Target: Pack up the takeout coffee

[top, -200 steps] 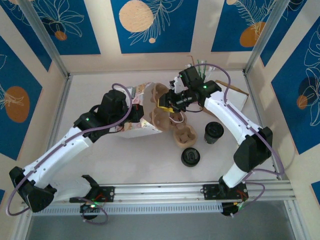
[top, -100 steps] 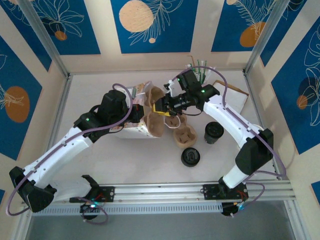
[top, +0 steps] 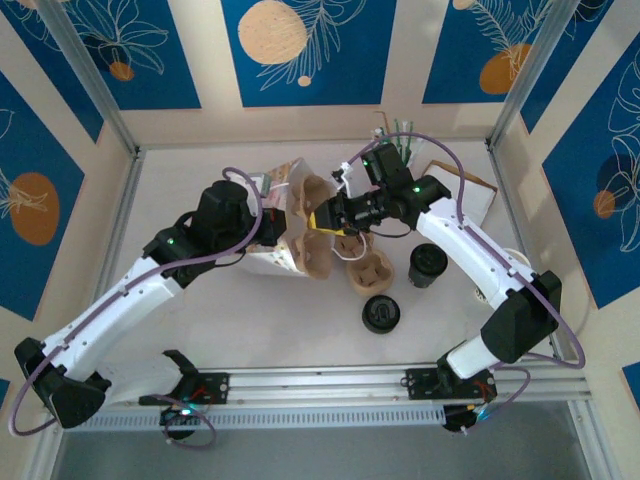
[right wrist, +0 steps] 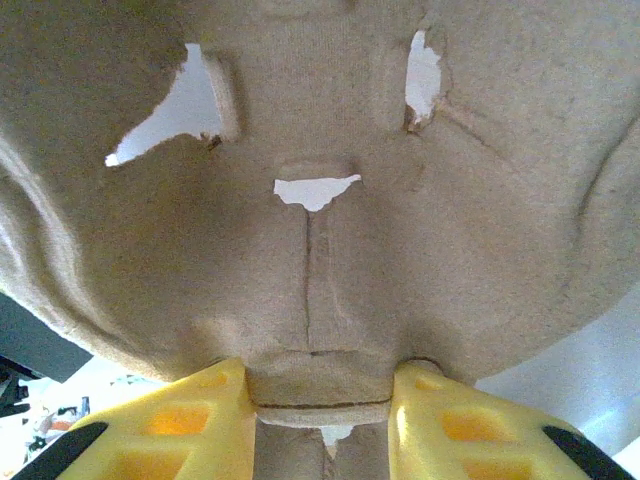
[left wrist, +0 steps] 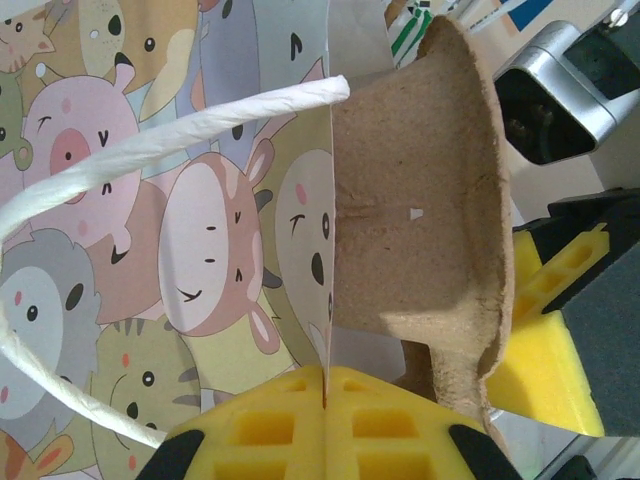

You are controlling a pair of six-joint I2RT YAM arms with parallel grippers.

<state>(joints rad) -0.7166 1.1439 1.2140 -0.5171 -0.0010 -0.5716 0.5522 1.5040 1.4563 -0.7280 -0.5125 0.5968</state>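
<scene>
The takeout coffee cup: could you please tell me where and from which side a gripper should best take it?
Probably round its side wall, from above. The takeout coffee cup seems to stand upright, round top up, and the pulp carrier lies close on its left, so closing across its near and far sides looks safest.

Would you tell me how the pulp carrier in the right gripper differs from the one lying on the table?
The held carrier stands on edge at the cartoon bag's mouth; the table carrier lies flat. The right gripper clamps the held carrier's rim; the table carrier is untouched. Both are brown moulded pulp.
</scene>
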